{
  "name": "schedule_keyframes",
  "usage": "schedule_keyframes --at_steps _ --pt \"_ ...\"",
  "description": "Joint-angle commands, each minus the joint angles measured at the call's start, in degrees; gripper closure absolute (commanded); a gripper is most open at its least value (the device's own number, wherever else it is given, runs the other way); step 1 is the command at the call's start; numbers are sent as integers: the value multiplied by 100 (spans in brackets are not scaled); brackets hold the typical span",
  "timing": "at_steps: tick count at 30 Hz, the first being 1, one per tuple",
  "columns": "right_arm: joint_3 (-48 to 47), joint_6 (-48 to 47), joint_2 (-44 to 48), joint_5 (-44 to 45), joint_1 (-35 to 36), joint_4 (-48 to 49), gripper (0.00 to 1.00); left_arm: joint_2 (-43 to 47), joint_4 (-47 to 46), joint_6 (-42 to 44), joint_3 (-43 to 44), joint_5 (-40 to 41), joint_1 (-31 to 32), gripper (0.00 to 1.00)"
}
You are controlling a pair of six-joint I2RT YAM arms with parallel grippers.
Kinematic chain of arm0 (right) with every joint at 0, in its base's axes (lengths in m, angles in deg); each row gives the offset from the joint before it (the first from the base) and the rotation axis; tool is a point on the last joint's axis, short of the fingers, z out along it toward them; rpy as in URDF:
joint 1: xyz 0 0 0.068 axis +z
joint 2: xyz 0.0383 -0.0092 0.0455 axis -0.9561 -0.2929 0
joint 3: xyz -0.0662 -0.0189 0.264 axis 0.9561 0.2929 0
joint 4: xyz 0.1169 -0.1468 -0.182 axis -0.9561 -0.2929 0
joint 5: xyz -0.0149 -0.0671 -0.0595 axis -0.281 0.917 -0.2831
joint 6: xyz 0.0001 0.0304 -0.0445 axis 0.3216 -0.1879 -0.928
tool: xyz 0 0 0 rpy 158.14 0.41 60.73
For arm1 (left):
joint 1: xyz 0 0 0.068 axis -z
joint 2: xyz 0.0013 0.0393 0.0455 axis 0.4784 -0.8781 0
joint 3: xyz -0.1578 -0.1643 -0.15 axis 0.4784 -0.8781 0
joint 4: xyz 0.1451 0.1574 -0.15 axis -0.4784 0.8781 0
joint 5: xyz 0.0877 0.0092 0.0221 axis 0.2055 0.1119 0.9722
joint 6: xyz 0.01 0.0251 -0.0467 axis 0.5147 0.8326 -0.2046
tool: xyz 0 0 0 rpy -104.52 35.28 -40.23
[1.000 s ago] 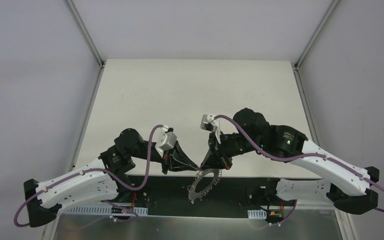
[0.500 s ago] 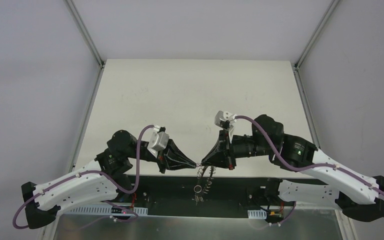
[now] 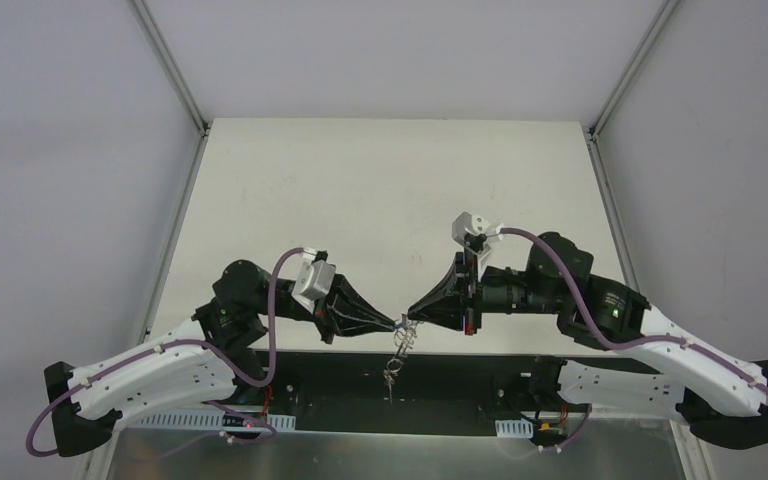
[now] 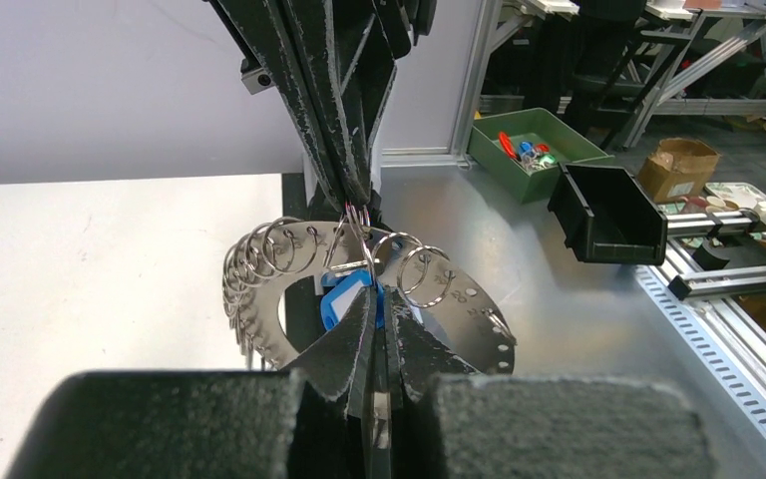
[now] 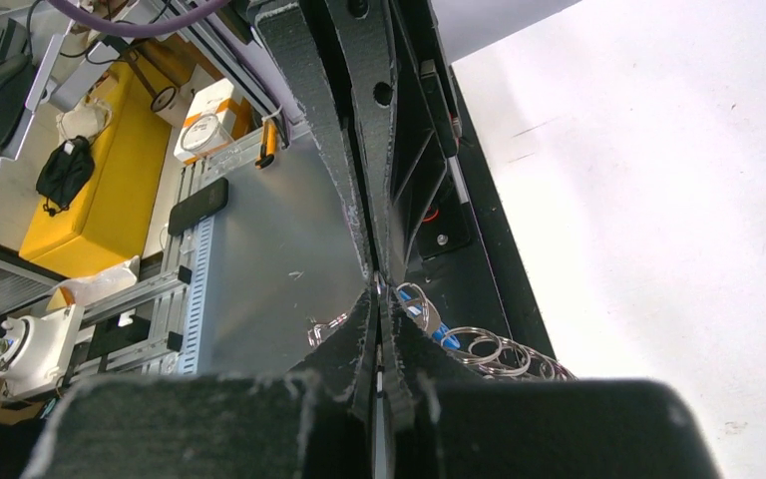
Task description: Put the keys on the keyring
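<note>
Left wrist view is showing the left gripper [image 4: 372, 311] pinching shut on the blue-tagged key [image 4: 347, 299]. The right gripper [image 4: 356, 205], reaching in nearly level from the right, is clamping shut on a wire loop [image 4: 357, 224] of the keyring [image 4: 269, 299]. That loop is lying just above the key. The ring is hanging edge-on below both tips, over the table's [image 3: 380, 200] near edge. No writing is showing legibly.

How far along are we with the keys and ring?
No key visibly threaded yet. In hand: the right gripper pinches a silver wire loop on the flat grey keyring; the left gripper, shut, seemingly holds the blue-tagged silver key against it. Left: hooking it on.
</note>
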Motion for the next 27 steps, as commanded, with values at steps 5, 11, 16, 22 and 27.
schedule_keyframes --at_steps 5,11,16,22,27 --pt "170 198 208 250 -6 1380 100 -29 -131 -79 -24 -286 32 100" --pt "659 308 322 306 9 2491 100 -115 -148 -68 -2 -300 32 100" --pt "816 381 262 219 56 3038 100 -188 -148 -21 26 -264 32 100" --pt "763 262 237 313 116 2787 100 -126 -42 9 64 -171 33 100" --pt "839 132 316 648 131 2535 100 143 330 185 75 156 32 100"
